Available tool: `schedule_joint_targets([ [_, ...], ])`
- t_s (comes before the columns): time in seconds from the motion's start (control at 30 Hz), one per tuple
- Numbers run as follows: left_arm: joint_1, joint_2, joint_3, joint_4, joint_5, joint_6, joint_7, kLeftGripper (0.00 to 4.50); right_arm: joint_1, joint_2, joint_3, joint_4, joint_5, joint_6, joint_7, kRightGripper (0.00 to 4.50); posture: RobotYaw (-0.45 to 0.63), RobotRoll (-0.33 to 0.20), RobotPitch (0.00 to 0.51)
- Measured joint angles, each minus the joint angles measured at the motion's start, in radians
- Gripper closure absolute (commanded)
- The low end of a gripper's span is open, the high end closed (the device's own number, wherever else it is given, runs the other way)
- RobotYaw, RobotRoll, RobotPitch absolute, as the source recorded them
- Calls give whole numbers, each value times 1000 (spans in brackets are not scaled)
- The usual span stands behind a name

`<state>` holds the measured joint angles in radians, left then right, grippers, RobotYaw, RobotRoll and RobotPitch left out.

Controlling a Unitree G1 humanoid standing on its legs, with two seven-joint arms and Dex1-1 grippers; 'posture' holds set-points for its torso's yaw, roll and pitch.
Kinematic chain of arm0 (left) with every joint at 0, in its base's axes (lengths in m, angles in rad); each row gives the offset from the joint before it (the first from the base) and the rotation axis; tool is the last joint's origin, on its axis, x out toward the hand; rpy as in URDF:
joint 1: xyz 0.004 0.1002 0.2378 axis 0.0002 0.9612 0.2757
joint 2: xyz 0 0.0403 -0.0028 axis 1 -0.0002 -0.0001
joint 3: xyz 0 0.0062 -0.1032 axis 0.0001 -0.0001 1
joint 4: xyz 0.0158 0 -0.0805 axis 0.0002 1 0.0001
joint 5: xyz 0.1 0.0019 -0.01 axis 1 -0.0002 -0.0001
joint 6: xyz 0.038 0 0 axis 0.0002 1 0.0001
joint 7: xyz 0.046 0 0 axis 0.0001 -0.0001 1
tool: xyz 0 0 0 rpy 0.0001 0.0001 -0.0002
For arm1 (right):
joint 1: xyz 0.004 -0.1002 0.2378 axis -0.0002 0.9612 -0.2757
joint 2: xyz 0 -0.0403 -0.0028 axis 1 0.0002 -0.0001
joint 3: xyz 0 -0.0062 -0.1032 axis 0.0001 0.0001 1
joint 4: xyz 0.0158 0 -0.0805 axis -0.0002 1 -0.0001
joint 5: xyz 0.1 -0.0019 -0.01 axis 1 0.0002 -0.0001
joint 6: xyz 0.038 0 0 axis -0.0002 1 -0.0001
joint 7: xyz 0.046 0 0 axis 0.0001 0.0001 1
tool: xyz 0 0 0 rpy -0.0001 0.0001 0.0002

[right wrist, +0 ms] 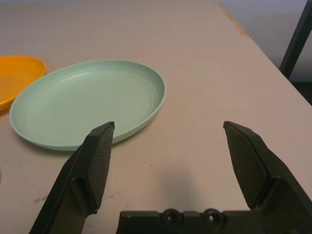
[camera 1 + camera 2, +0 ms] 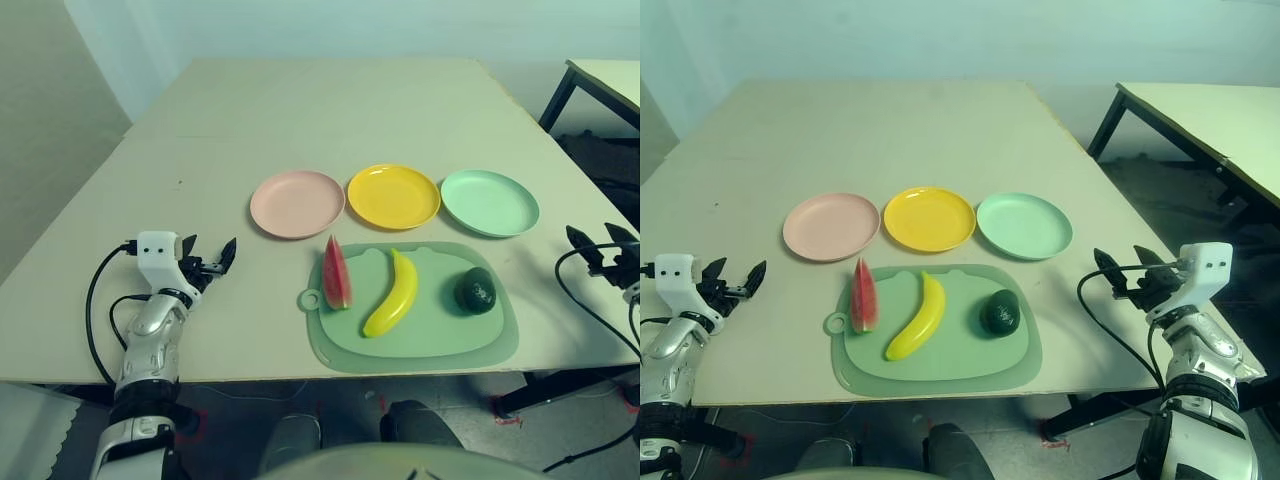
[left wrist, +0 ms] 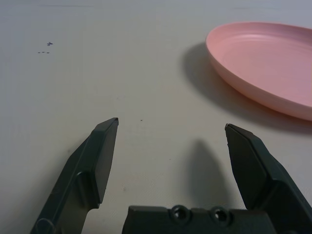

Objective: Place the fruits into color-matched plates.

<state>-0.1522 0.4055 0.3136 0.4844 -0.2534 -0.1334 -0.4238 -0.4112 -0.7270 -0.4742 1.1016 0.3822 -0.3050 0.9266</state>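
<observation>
Landmark: green mat (image 2: 440, 345); watermelon wedge (image 2: 336, 275): lying on its left part, long axis pointing roughly away from robot; left hand (image 2: 209, 256): nearer, left of mat, fingers spread, empty; wedge to be approached rightward, as judged.

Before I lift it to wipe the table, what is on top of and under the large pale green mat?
The red watermelon wedge, yellow banana and dark green avocado lie on the mat; whatever is underneath is covered.
</observation>
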Motion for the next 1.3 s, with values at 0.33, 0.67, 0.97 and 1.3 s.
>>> schedule_joint_targets([
  [0.33,6,26,35,16,-26,-12,-10,50,-11,2,1,2,-3,-8,-2,0,-71,0,26],
  [0.67,34,114,37,-11,-112,-41,-261,50,45,28,2,-52,0,-15,11,0,-65,0,15],
  [0.97,25,307,-47,-144,-342,110,-961,50,83,46,7,-133,2,-15,29,0,-114,0,8],
  [1.3,-39,314,-242,-204,-270,73,-1179,50,302,-4,155,-618,2,208,186,0,-174,0,5],
])
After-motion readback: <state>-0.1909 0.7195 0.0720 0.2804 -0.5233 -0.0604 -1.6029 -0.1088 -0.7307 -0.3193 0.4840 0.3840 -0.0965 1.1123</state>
